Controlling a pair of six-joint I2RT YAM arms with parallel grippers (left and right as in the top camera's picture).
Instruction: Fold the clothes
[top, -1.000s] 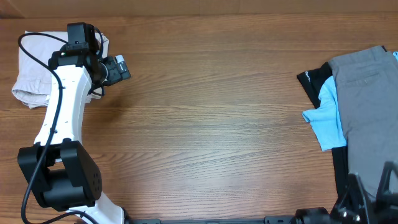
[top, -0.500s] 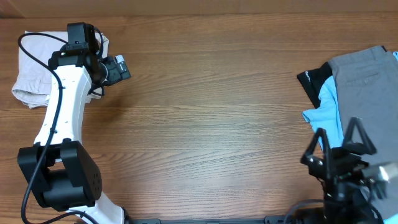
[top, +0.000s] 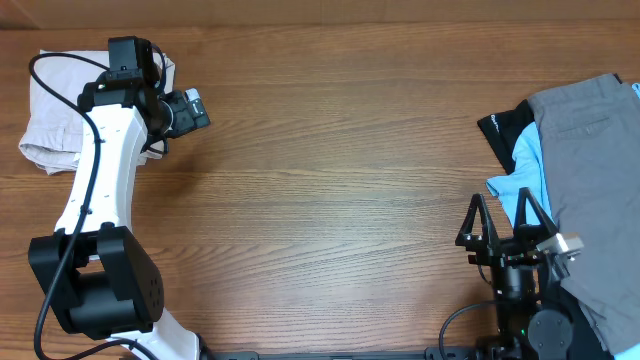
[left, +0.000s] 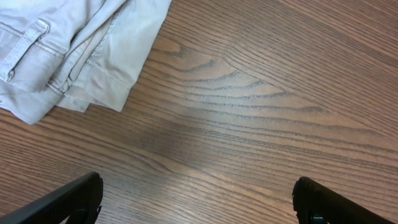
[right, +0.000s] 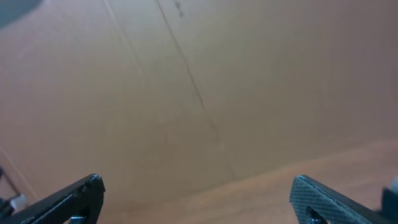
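The clothes (top: 50, 110) are a pale beige folded bundle at the table's far left corner. In the left wrist view the clothes (left: 68, 50) fill the upper left, belt loop and hem showing. My left gripper (top: 190, 108) hovers just right of the bundle, apart from it. Its jaws are open in the left wrist view (left: 198, 199), with bare wood between them. My right gripper (top: 503, 222) stands open near the front right, fingers tilted up. The right wrist view (right: 198, 196) shows nothing between its fingers.
A pile lies at the right edge: grey trousers (top: 590, 170) on top, a light-blue garment (top: 525, 185) and a black garment (top: 505, 130) under them. The right wrist view faces a brown cardboard wall (right: 186, 81). The left arm (top: 95, 200) stretches along the left side.
The right arm has come down in the bottom right corner and moved left, off the grey trousers, staying open. The left arm has not moved.
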